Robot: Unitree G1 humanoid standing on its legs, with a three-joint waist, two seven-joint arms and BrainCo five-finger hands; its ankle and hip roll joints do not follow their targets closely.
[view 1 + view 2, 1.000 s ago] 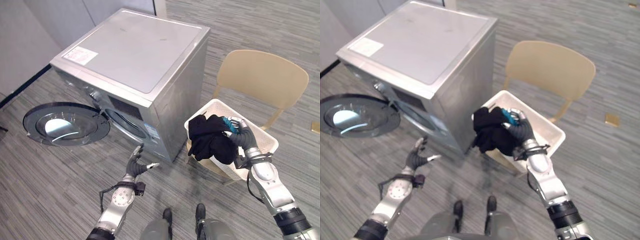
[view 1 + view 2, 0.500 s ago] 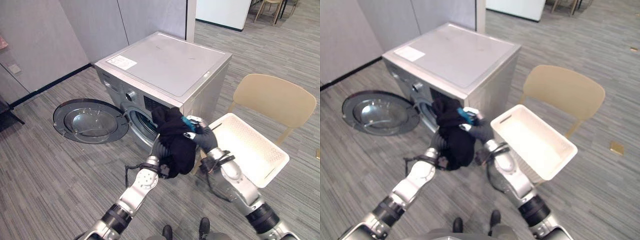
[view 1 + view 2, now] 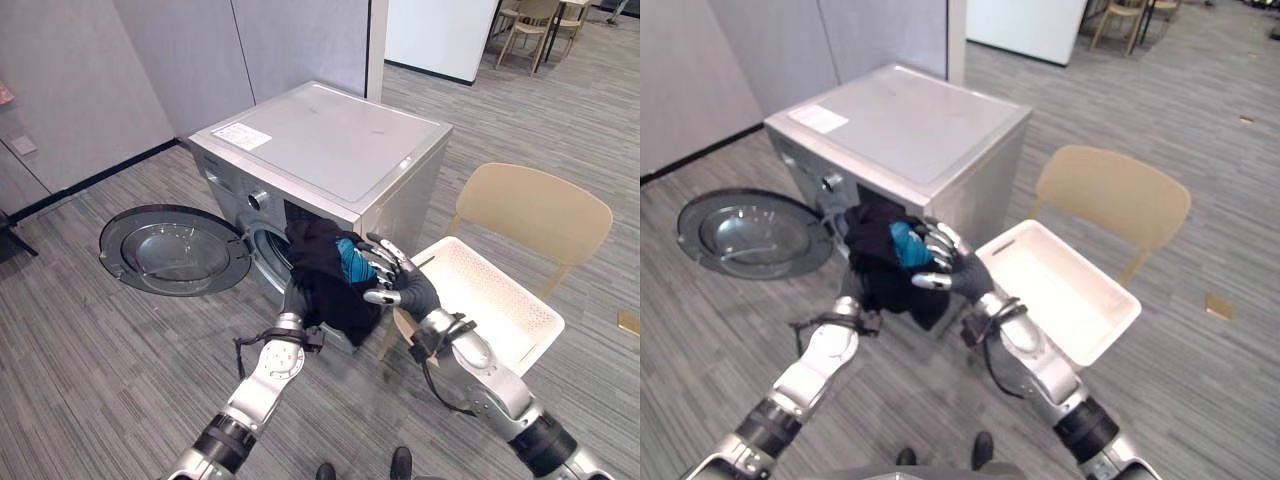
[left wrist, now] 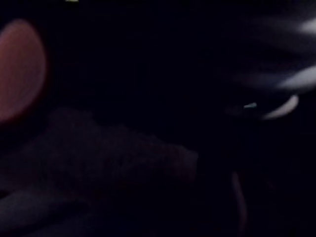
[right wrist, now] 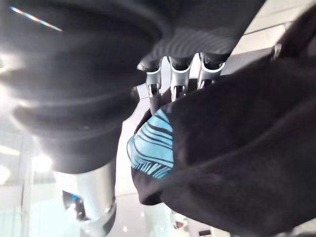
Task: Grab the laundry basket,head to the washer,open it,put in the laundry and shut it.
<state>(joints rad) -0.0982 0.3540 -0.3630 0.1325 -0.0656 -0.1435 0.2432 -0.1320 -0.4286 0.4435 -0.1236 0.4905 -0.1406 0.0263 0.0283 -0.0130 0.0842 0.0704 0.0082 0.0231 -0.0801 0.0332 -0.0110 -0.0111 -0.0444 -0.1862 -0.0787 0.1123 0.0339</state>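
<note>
The laundry, a black bundle with a teal patch, hangs right in front of the washer's round drum opening. My right hand is letting go of it on the basket side, fingers and thumb spread open. Under the bundle's lower left edge sits my left hand, mostly buried in the cloth. The washer door is swung wide open to the left. A white laundry basket rests on a tan chair to the right, with nothing showing inside it.
Grey walls stand behind the washer. The striped carpet floor runs all around it. More chairs stand far back on the right.
The laundry went from the basket, lifted by my right hand, across to the washer's opening. My left hand came up under it. The camera has also shifted.
</note>
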